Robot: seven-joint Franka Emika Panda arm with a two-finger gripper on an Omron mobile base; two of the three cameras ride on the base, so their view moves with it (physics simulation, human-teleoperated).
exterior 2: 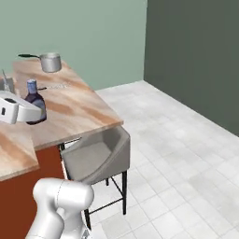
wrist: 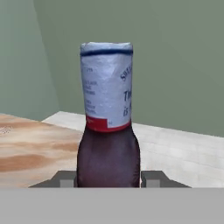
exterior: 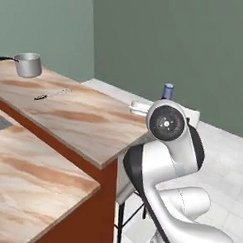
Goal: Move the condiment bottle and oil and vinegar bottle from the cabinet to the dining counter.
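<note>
The condiment bottle (wrist: pixel 108 144) is squat and dark brown, with a blue cap and a pale label banded in red. It stands upright between my two finger tips, and my gripper (wrist: pixel 109 179) is shut on its lower body. From the right base view, the condiment bottle (exterior 2: pixel 35 106) is at the near left of the dining counter (exterior 2: pixel 79 112), its base in the air, with my gripper (exterior 2: pixel 25 112) reaching in from the left. Behind my arm's joint, just its blue cap (exterior: pixel 168 90) shows to the right of the dining counter (exterior: pixel 68 116). The oil and vinegar bottle and the cabinet are out of view.
A steel pot (exterior: pixel 28 64) with a dark handle stands at the counter's far end, and a small dark utensil (exterior: pixel 42 96) lies nearer. A grey chair (exterior 2: pixel 98 156) is tucked under the counter's edge. A second marble slab (exterior: pixel 31 174) is at the lower left. Tiled floor (exterior 2: pixel 177 154) lies to the right.
</note>
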